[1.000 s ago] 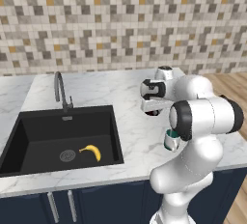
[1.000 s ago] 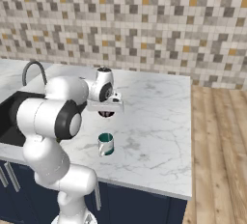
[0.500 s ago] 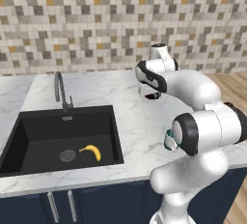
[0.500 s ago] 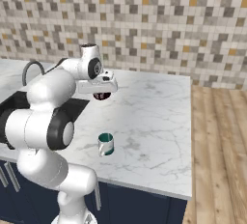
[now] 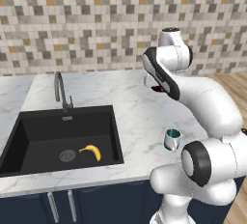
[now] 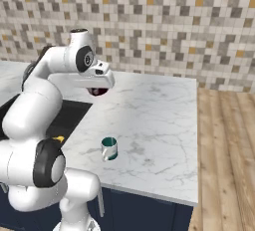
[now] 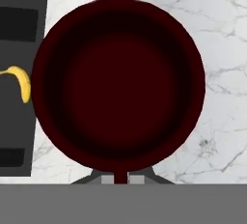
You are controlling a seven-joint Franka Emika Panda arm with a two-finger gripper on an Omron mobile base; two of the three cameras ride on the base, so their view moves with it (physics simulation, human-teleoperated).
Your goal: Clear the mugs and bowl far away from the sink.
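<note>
The dark maroon mug (image 7: 118,80) hangs in my gripper (image 7: 116,177), which is shut on its handle; I look straight down into it. It hovers above the marble counter just right of the black sink (image 5: 62,131), with the mug (image 5: 157,89) (image 6: 98,91) under the hand (image 5: 153,82) (image 6: 99,83). The silvery mug with a teal inside (image 5: 171,138) (image 6: 109,148) stands upright near the counter's front edge, close to my base. The sink's corner (image 7: 19,25) lies at the left of the hand view. The bowl is out of view.
A banana (image 5: 91,151) (image 7: 19,84) lies in the sink basin beside the round drain (image 5: 67,156). The grey gooseneck faucet (image 5: 60,90) stands behind the sink. Marble counter (image 6: 154,120) stretches right to its edge over the wooden floor (image 6: 224,150).
The arm has shifted, its elbow swinging back. The held maroon mug has risen a little and drifted slightly toward the sink. The silvery mug has stayed put.
</note>
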